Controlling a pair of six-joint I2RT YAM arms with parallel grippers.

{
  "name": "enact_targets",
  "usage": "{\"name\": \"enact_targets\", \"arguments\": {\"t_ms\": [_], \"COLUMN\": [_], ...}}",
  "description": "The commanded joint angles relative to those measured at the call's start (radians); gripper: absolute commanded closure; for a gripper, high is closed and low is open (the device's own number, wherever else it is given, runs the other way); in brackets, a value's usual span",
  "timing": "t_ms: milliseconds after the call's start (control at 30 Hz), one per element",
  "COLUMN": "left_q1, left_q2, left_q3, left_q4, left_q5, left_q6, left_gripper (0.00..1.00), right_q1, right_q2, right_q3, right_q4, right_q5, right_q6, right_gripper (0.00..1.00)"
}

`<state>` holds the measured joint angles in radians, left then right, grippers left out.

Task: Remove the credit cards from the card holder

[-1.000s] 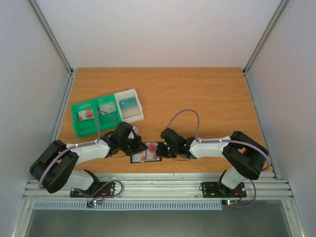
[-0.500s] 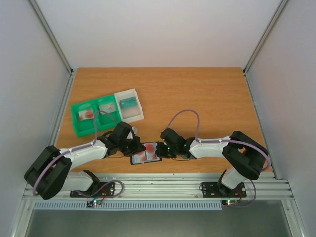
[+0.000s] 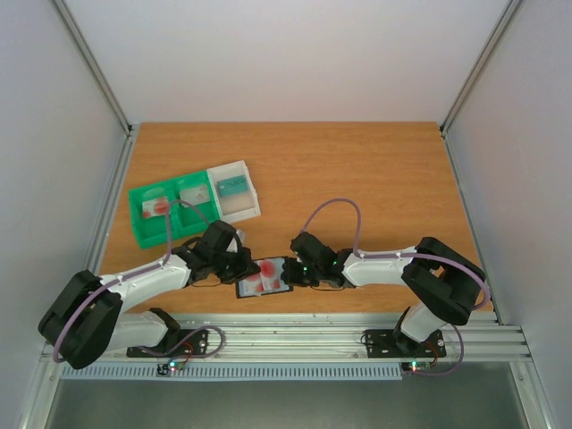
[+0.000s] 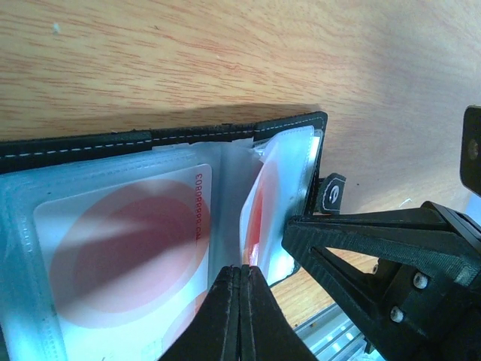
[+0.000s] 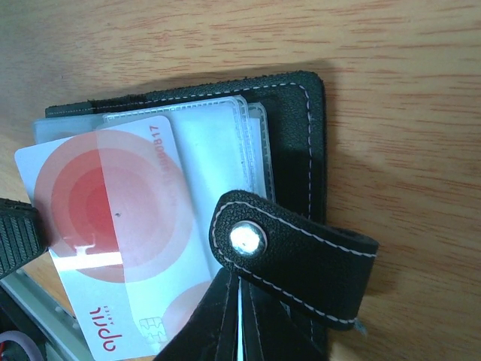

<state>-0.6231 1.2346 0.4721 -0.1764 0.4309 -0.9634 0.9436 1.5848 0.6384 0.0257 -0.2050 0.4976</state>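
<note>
Black leather of the card holder (image 3: 265, 278) lies open at the lower middle of the top view, near the front edge of the table (image 3: 357, 179), between the two grippers. The right gripper (image 3: 291, 270) has its fingers (image 5: 218, 323) closed on the holder's edge just under the snap tab (image 5: 293, 256), most likely to anchor it against sliding. The left gripper (image 3: 248, 266) has its fingers (image 4: 225, 316) pressed together, seemingly pinching a red-blotched card (image 5: 105, 248) that sits partly out of its clear sleeve, ready to be drawn out.

Counted, there is one holder and two arms. The left wrist view shows red on two leaves, so at least two cards remain inside. At upper left the green tray (image 3: 143, 234) holds two cards, one per compartment. The clear-white box (image 3: 223, 170) touching it holds one teal card
</note>
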Motion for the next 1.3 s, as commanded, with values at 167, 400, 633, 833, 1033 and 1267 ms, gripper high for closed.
{"name": "enact_targets", "arguments": {"t_ms": [167, 400, 633, 833, 1033, 1267], "left_q1": [0.005, 0.005, 0.006, 0.004, -0.003, -0.003], "left_q2": [0.003, 0.021, 0.055, 0.077, 0.104, 0.075], "left_q3": [0.031, 0.035, 0.039, 0.016, -0.031, -0.033], "left_q4": [-0.012, 0.013, 0.037, 0.159, 0.324, 0.294], "left_q5": [0.001, 0.015, 0.028, 0.069, 0.070, 0.041], "left_q6": [0.024, 0.019, 0.011, -0.025, -0.076, -0.076], "left_gripper": [0.99, 1.00, 1.00, 0.95, 0.86, 0.99], "right_q1": [0.007, 0.006, 0.005, 0.001, 0.000, -0.005], "right_q2": [-0.072, -0.053, 0.072, 0.121, 0.123, 0.099], "right_q3": [0.049, 0.110, 0.163, 0.145, 0.116, 0.091], "right_q4": [-0.106, -0.143, -0.150, -0.132, -0.098, -0.089], "right_q5": [-0.045, -0.016, 0.011, 0.017, 0.003, 0.005], "right_q6": [-0.035, -0.083, -0.088, -0.077, -0.054, -0.045], "right_gripper": [0.91, 0.87, 0.89, 0.92, 0.92, 0.92]}}
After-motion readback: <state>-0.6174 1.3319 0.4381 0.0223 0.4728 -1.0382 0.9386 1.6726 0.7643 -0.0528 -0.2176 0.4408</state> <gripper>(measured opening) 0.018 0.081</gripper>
